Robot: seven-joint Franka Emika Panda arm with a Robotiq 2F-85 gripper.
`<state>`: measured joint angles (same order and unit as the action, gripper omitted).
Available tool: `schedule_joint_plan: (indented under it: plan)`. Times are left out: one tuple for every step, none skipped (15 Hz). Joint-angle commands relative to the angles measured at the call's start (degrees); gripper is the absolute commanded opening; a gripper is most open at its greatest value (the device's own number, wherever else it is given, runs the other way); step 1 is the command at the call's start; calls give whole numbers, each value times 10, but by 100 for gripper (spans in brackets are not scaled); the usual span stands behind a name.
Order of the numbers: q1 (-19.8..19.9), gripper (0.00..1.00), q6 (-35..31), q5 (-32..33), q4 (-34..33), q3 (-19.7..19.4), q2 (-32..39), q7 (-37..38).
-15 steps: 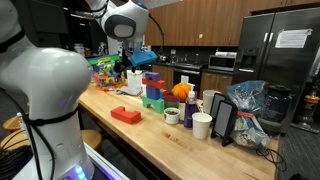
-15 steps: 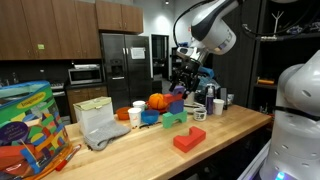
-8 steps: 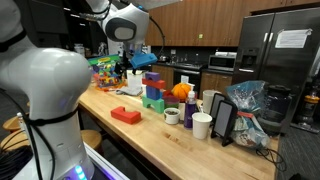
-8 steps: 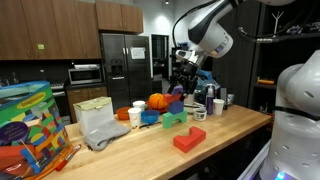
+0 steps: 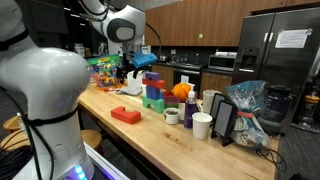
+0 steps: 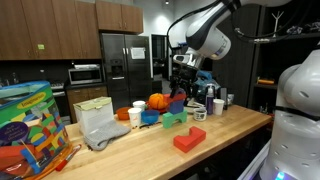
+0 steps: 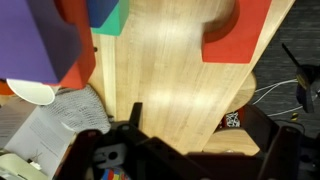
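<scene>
My gripper (image 7: 205, 128) is open and holds nothing; its dark fingers frame bare wooden table (image 7: 165, 70) in the wrist view. It hangs above the counter beside a stack of toy blocks, seen in both exterior views (image 5: 136, 68) (image 6: 181, 80). A purple block (image 7: 35, 40) lies to the upper left, with a green block (image 7: 110, 15) behind it. At the upper right sits a red block (image 7: 240, 30). The block stack (image 5: 152, 90) (image 6: 176, 108) stands just under and beside the gripper. The red block (image 5: 125, 115) (image 6: 188, 140) lies alone nearer the counter edge.
An orange pumpkin-like thing (image 6: 157, 101), white cups (image 5: 202, 125) (image 7: 30, 92) and a mug (image 6: 200, 113) crowd the counter. A grey cloth bag (image 6: 100, 125) and a colourful box (image 6: 28, 125) sit at one end. A dark tablet stand (image 5: 224, 120) and a plastic bag (image 5: 245, 105) sit at the other end.
The arm has moved down a little over the blocks. The gripper stays open and nothing on the counter has moved.
</scene>
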<state>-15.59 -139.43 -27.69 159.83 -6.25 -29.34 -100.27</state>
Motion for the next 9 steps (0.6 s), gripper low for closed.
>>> schedule_joint_plan:
  plan:
    - [19, 100, 4, 51, -1, 10, -15, 22]
    - [21, 100, 4, 63, -2, 10, -17, 24]
    - [23, 100, 6, 74, -3, 10, -18, 25]
    - [25, 100, 12, 85, -4, 8, -18, 25]
    - [27, 100, 23, 97, -4, 6, -18, 23]
    - [30, 100, 35, 110, -5, 6, -18, 23]
    - [33, 100, 55, 122, -5, 3, -18, 21]
    - [36, 100, 72, 131, -6, 1, -20, 17]
    - [39, 100, 92, 140, -6, -2, -22, 11]
